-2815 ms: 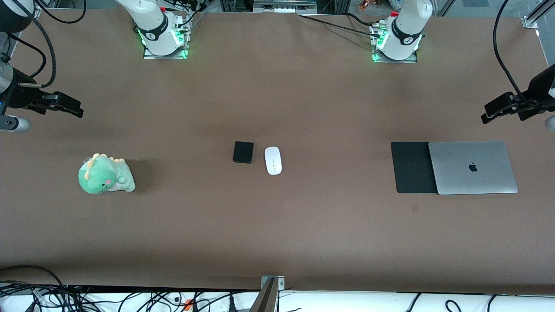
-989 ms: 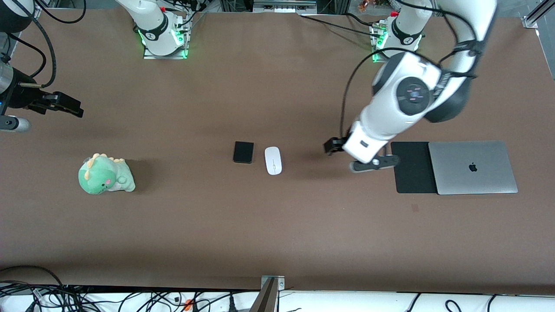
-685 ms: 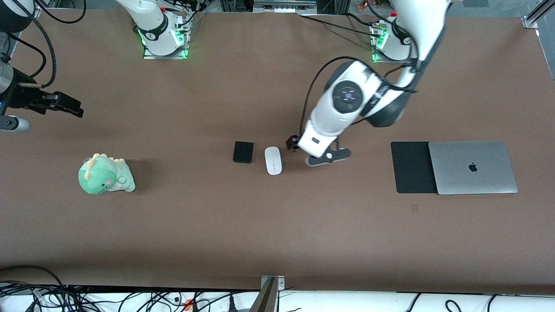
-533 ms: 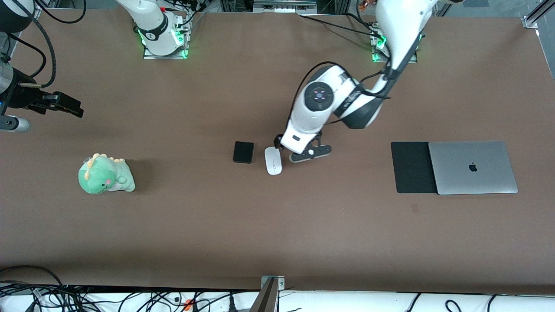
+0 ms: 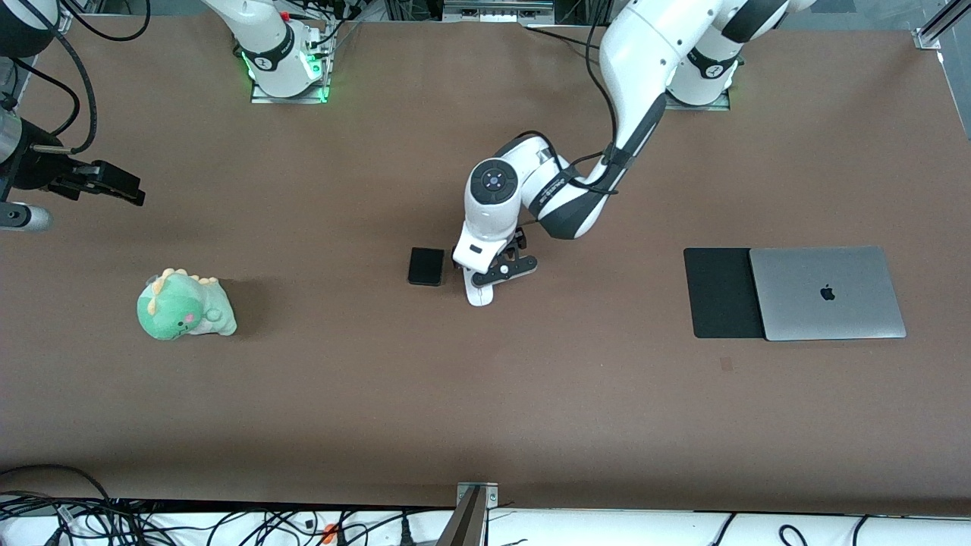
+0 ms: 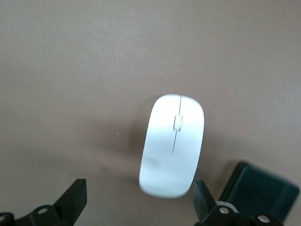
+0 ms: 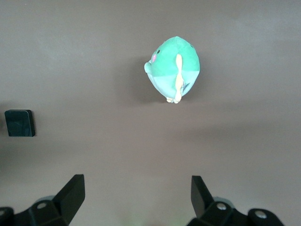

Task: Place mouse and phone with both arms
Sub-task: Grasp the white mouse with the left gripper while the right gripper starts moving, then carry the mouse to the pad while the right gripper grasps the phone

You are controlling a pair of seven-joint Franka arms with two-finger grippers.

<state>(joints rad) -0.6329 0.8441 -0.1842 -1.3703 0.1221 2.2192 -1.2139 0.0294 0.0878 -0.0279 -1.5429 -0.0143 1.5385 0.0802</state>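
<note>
The white mouse (image 5: 478, 297) lies mid-table, and the left arm's hand hangs over it and hides most of it. In the left wrist view my left gripper (image 6: 139, 200) is open just above the mouse (image 6: 173, 146). One end of the mouse reaches in between the fingertips (image 6: 76, 197), close to one of them, and nothing is gripped. The black phone (image 5: 425, 266) lies flat beside the mouse, toward the right arm's end, and shows again as the phone (image 6: 258, 193). My right gripper (image 5: 125, 192) waits open at the right arm's end of the table, holding nothing.
A green plush dinosaur (image 5: 184, 307) sits toward the right arm's end. A closed silver laptop (image 5: 827, 292) overlaps a flat black mat (image 5: 721, 292) toward the left arm's end. Cables hang along the table edge nearest the front camera.
The left arm swept from its own end across the table and came down over the mouse. Its gripper stayed open. The right arm, phone and mouse have not moved.
</note>
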